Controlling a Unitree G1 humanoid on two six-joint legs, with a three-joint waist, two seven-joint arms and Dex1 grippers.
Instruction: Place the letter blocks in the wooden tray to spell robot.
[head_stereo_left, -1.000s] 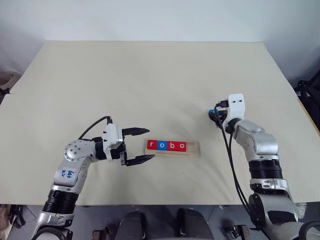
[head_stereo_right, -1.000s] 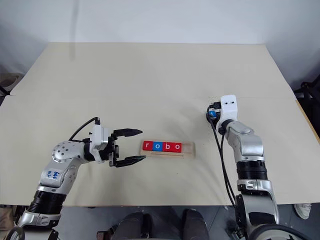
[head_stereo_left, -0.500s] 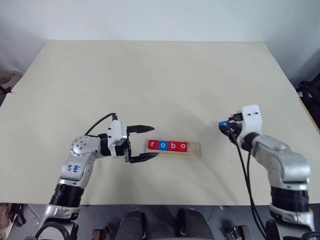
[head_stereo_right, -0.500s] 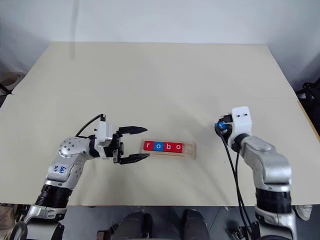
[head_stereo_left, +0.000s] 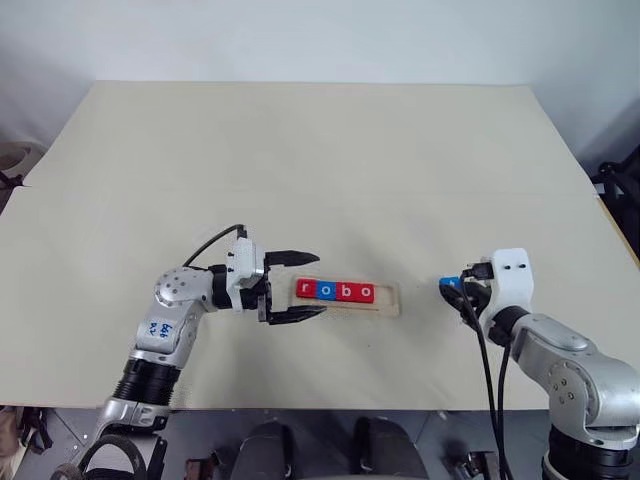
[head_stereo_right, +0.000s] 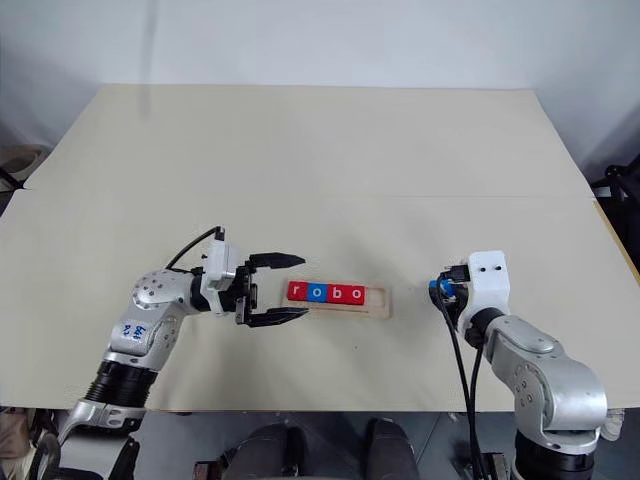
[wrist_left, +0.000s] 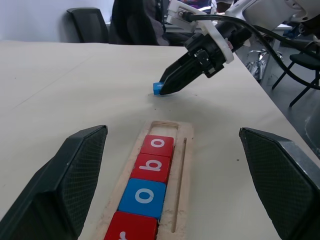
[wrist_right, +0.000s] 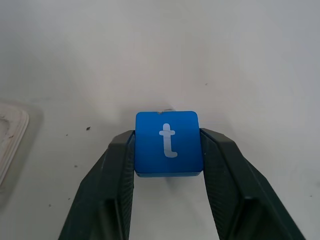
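Observation:
The wooden tray (head_stereo_left: 390, 297) lies at the table's middle front. It holds several letter blocks in a row: red r (head_stereo_left: 306, 289), blue o (head_stereo_left: 324, 290), red b (head_stereo_left: 343, 291), red o (head_stereo_left: 364, 292). The tray's right end slot is bare. My left gripper (head_stereo_left: 317, 285) is open and level, its fingers (wrist_left: 75, 170) on either side of the tray's left end. To the right of the tray, my right gripper (wrist_right: 168, 138) is shut on the blue t block (wrist_right: 168, 144), low at the table surface. Gripper (wrist_left: 176, 75) and block (wrist_left: 158, 88) also appear beyond the tray in the left wrist view.
The tan table (head_stereo_left: 300, 160) stretches wide beyond the tray. Black cables (head_stereo_left: 478, 340) run along my right arm. Dark chairs (wrist_left: 90, 25) stand past the table's edge in the left wrist view.
My right arm has drawn back toward me with the blue t block, from farther out to beside the tray's right end. The left gripper has edged slightly closer to the tray.

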